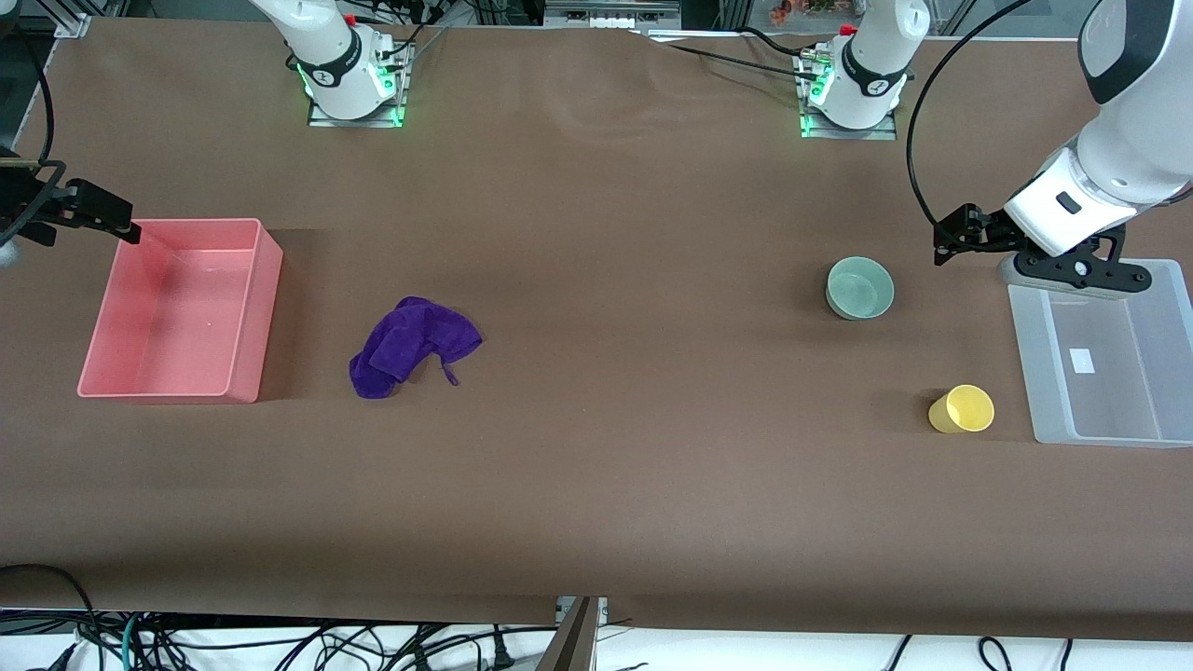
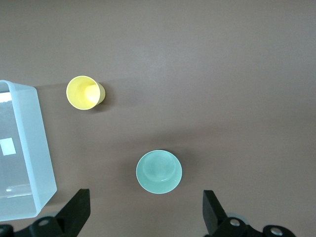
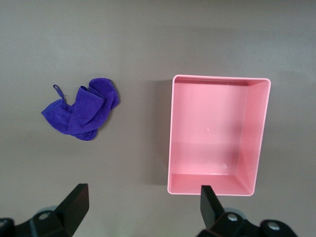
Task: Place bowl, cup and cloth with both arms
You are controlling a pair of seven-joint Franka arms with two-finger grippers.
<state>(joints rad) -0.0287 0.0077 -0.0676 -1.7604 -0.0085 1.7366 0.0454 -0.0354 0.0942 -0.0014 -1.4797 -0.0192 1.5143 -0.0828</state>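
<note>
Right hand: fingers spread apart, holding nothing, up over the pink bin's corner at the right arm's end of the surface.
Cloth: crumpled on open surface beside the pink bin, bare brown all round.
Bowl: upright, toward the left arm's end.
Cup: nearer the front edge than the bowl, just beside the clear bin.
Left hand: fingers apart, empty, over bare surface beside the bowl.

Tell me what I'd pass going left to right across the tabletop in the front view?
Pink bin → purple cloth → grey-green bowl → yellow cup → clear bin.
</note>
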